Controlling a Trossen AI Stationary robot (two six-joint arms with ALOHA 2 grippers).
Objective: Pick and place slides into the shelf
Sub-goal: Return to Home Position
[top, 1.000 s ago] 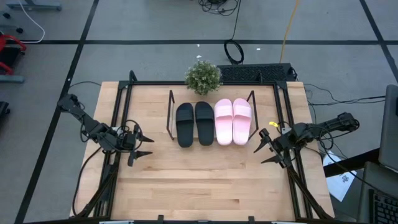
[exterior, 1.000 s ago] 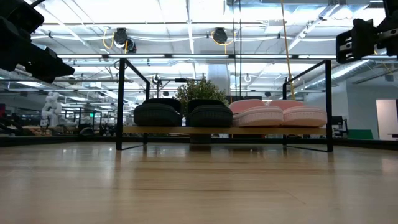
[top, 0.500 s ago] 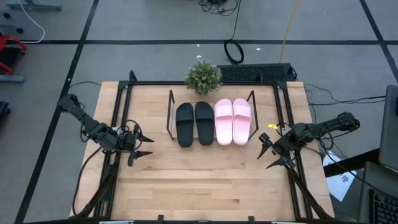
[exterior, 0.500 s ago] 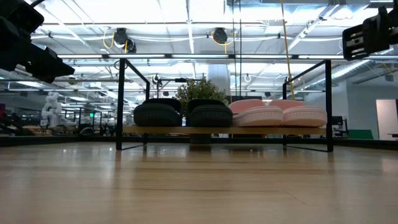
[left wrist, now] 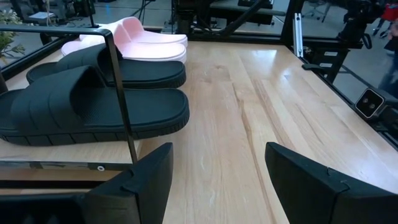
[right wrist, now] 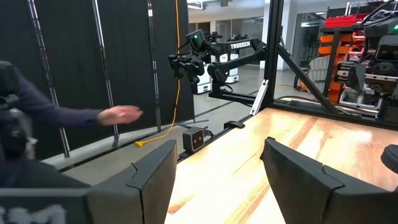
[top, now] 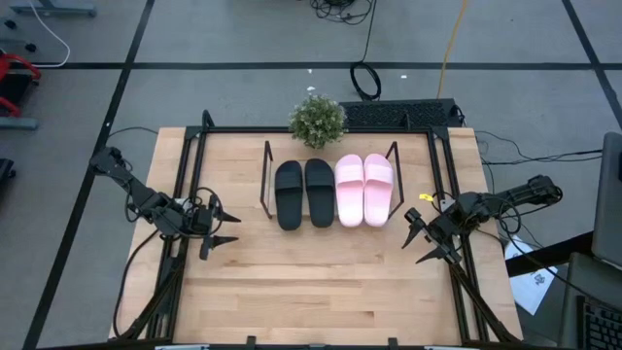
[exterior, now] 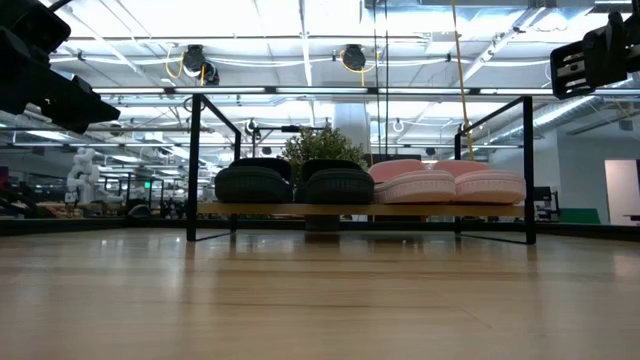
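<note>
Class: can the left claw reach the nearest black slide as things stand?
Probably yes, from above or the front: the shelf's wire side frame stands between the open left claw and that black slide.

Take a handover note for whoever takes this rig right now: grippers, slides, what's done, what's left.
Left gripper: open, empty, by the table's left edge.
Right gripper: open, empty, by its right edge.
Slides: all four on the shelf, black pair left, pink pair right.
Done: placing.
Left: likely only parking both arms.
A person is near, off the table.
</note>
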